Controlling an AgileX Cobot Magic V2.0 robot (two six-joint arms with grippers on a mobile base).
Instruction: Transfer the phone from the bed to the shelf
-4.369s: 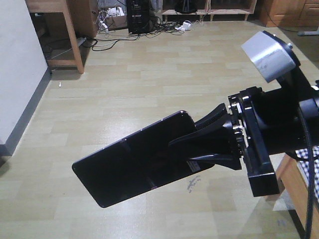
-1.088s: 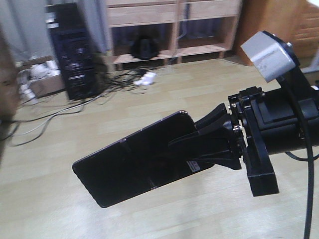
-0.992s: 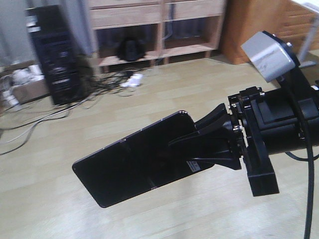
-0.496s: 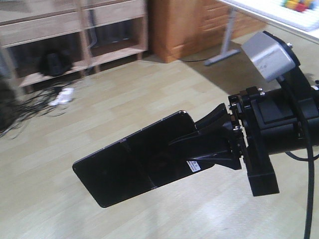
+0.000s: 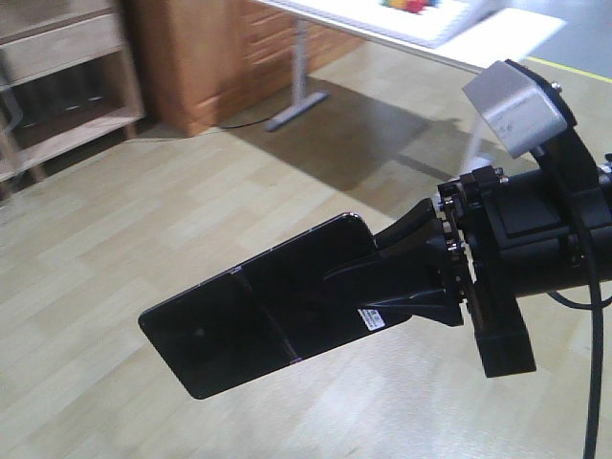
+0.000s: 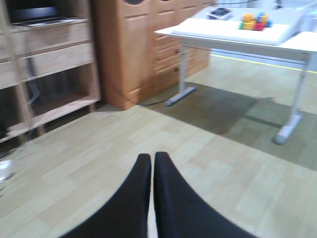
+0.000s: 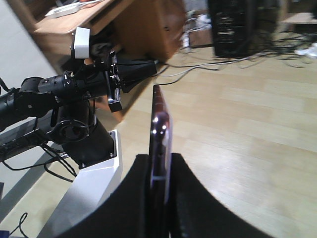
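Exterior front-facing view: right hand (image 5: 378, 273) is clamping the phone (image 5: 239, 325) by 1 end above the floor (image 5: 143, 191); left hand (image 6: 151, 158) is holding its fingers together.

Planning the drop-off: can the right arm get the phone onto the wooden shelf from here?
Probably not yet. The right gripper clamps the thin glossy black phone over bare floor; the light-wood shelf stands far off to the left, with nothing between.
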